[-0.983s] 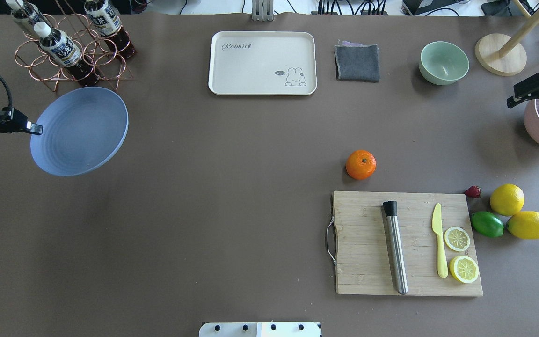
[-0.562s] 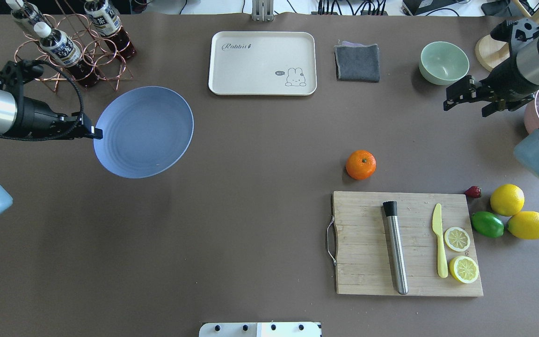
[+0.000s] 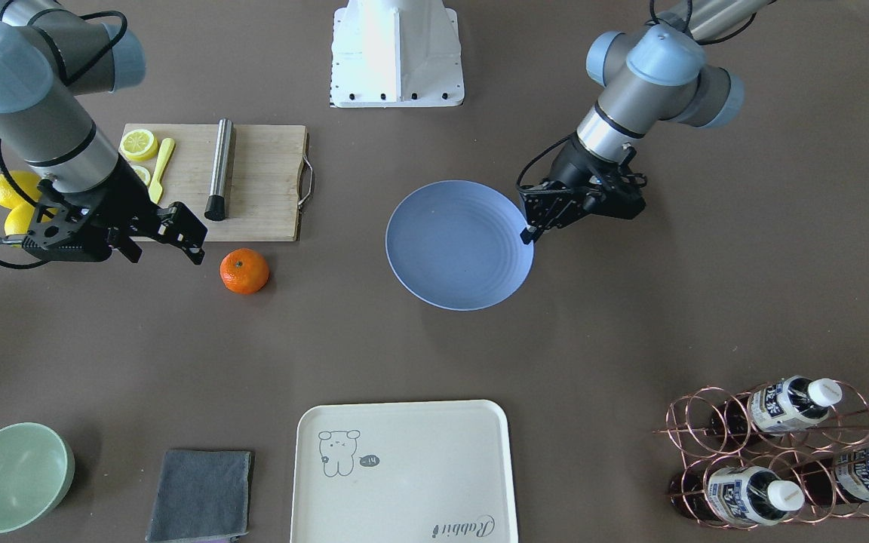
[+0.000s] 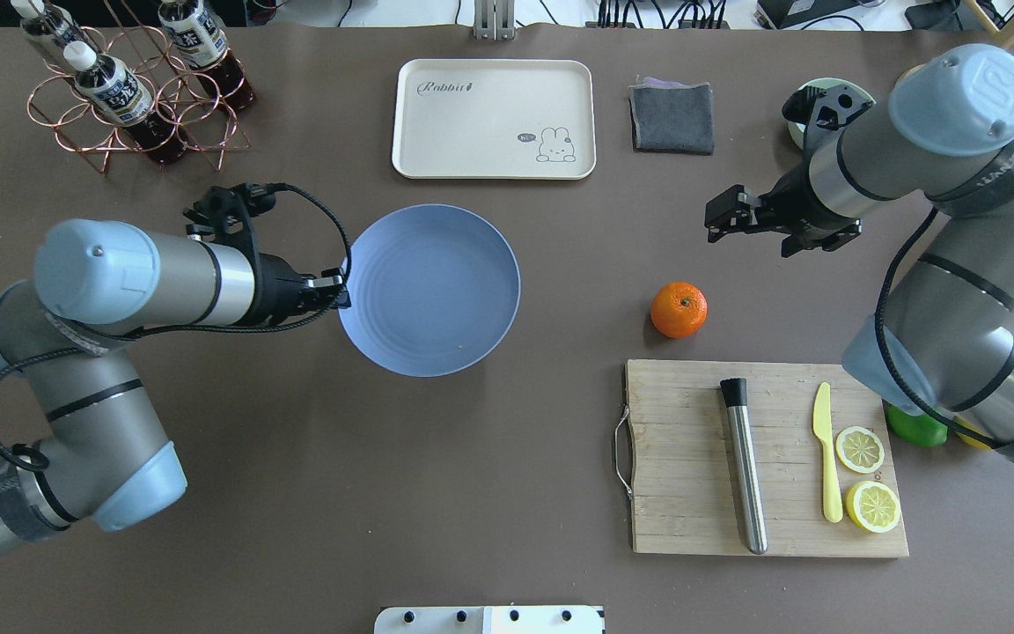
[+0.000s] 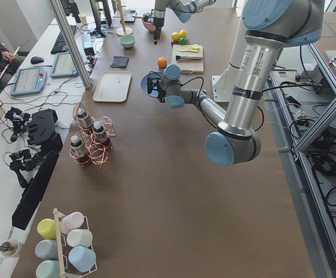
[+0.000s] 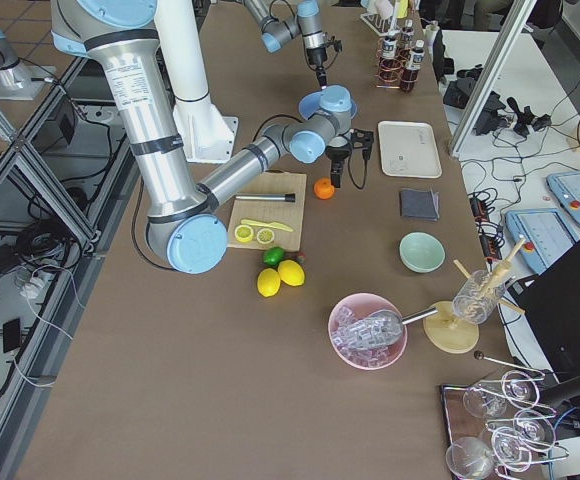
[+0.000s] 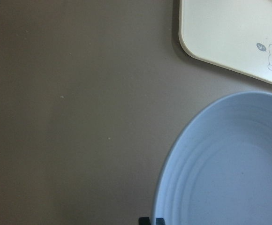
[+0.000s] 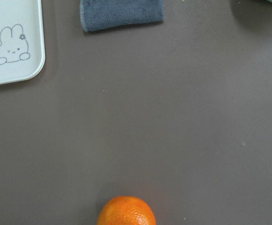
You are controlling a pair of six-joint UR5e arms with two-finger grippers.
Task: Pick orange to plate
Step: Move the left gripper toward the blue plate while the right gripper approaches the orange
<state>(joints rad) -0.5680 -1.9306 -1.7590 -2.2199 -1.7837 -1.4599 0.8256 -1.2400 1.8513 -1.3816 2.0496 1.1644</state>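
The orange (image 4: 679, 310) rests on the brown table just beyond the cutting board's far left corner, and its top shows at the bottom of the right wrist view (image 8: 126, 213). My right gripper (image 4: 749, 231) hovers open a little beyond and to the right of it, holding nothing; the front view shows its spread fingers (image 3: 187, 232) beside the orange (image 3: 244, 271). The periwinkle plate (image 4: 429, 277) is near the table's middle, left of the orange. My left gripper (image 4: 341, 295) is shut on its left rim (image 3: 529, 230). The plate (image 7: 234, 168) fills the left wrist view's lower right.
A wooden cutting board (image 4: 692, 458) carries a steel muddler (image 4: 745, 467), a yellow knife (image 4: 826, 458) and lemon slices (image 4: 861, 449). A cream tray (image 4: 494, 119), grey cloth (image 4: 672, 117) and bottle rack (image 4: 133, 88) stand along the far edge. The right arm covers most of the green bowl and the whole lemons.
My left arm has carried the plate rightward from the table's left side to near the middle. My right arm has swung in from the right edge toward the orange.
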